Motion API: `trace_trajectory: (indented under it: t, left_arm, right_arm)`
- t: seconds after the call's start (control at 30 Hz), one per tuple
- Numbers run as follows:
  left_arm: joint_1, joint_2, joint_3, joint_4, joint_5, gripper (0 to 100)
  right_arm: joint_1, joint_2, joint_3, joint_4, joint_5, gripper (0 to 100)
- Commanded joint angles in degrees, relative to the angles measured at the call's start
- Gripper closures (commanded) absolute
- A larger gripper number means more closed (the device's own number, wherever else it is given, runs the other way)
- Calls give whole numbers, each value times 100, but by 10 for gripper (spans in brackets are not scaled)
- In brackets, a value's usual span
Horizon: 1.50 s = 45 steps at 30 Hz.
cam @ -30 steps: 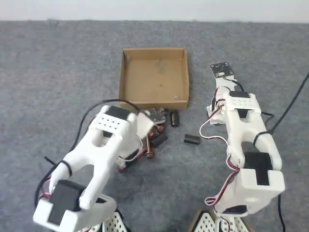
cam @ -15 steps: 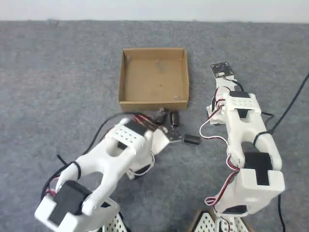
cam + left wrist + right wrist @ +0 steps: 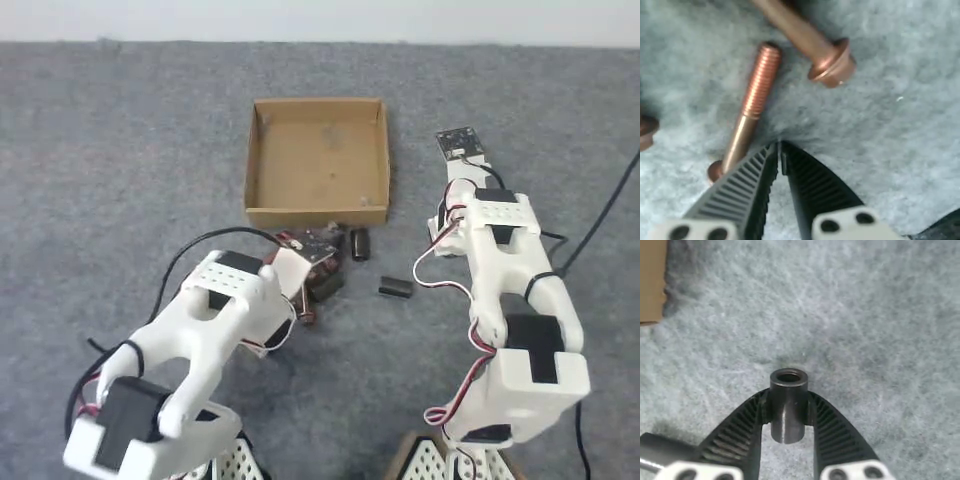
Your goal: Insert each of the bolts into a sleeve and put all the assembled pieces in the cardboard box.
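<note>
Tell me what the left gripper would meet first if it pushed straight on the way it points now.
The left gripper, shut, points between two copper bolts, so probably the grey carpet first. The near bolt lies close beside its tips, the flanged bolt head farther off; depth is unclear.

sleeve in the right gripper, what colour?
Black with a dull sheen. The sleeve shows best in the right wrist view.
</note>
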Motion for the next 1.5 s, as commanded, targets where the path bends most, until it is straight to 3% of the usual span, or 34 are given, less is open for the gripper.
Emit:
trace_trajectory:
  t: [0.0,0.33,0.67,0.87,0.97,1.3,1.47]
  left_arm:
    - [-264,35,-75,-290,79,989]
    - [-237,-44,-119,-290,598,989]
    - [-264,-1556,347,-325,659,989]
    - [-264,-1046,585,-853,1125,988]
    - [-281,-624,365,-738,1143,988]
    - [-1609,-686,57,-985,1327,988]
    - [-1574,-791,66,-1284,2013,988]
  right_arm:
    - [-22,-40,-35,-66,79,993]
    - [-22,-40,-35,-75,79,993]
    - [-22,-40,-35,-101,79,993]
    - [-22,-40,-35,-84,79,993]
    - [-13,-40,-35,-66,79,993]
    - [-13,-40,-35,-57,79,993]
    - [-13,-40,-35,-57,79,993]
